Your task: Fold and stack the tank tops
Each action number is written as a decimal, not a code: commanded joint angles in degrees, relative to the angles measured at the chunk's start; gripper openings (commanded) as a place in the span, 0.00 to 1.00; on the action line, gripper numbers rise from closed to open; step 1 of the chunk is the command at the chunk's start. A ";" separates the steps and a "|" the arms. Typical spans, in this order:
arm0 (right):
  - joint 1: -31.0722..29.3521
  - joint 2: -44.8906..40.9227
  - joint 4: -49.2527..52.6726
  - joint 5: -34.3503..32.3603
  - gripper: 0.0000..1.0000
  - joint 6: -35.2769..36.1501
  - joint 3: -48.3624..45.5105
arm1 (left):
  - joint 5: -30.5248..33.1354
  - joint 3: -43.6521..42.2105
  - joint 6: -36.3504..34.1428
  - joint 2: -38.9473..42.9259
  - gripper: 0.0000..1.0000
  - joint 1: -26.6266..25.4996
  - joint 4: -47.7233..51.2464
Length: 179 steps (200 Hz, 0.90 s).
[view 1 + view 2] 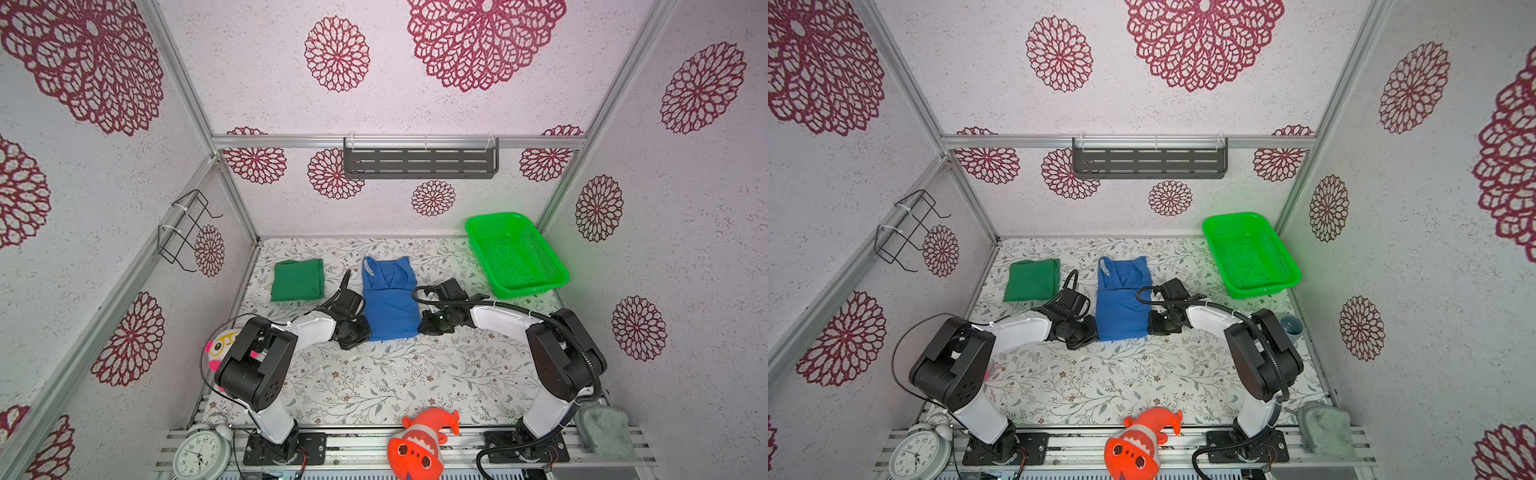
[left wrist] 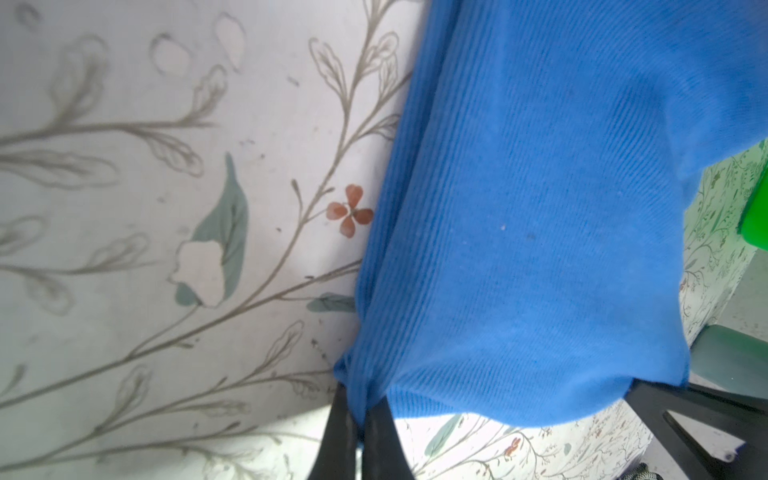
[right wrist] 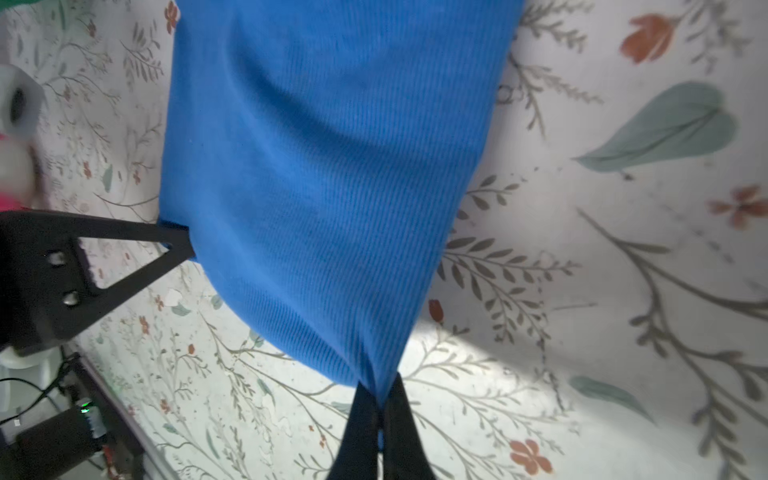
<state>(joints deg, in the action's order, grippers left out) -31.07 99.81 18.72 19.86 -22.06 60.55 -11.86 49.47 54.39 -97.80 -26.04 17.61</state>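
Left wrist view: the left gripper (image 2: 361, 399) is clamped on one near hem corner of the royal blue cloth tank top (image 2: 540, 208), which lies in the middle of the bench (image 1: 374, 382). The right gripper (image 3: 380, 390) clamps the other corner, likely to fold the hem over. The folded dark green cloth tank top (image 1: 297, 279) lies toward the far left corner.

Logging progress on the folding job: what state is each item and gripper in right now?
blue tank top: folded narrow lengthwise, both hem corners pinched.
green tank top: folded square, lying flat, untouched.
left gripper: shut on the blue tank top's hem corner.
right gripper: shut on the other hem corner.
basket: empty.
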 commanded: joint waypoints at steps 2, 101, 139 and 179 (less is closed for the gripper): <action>0.74 0.78 8.99 -4.49 0.00 5.87 2.89 | 4.90 -2.06 -0.28 -0.53 0.00 -0.06 5.99; 3.62 -7.45 7.80 -0.58 0.46 4.60 -1.04 | 0.95 -3.06 0.70 6.21 0.28 -2.38 8.48; 2.68 -9.98 -11.31 9.93 0.39 -8.95 -8.08 | 0.09 -0.72 0.84 9.04 0.38 -1.43 8.73; -1.41 -5.42 -18.78 9.66 0.31 -12.92 -5.74 | 0.27 3.88 -0.51 7.62 0.38 -1.15 7.81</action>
<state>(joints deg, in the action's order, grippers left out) -30.41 92.20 8.88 26.83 -30.15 52.10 -11.53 50.57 54.63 -89.91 -27.70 26.24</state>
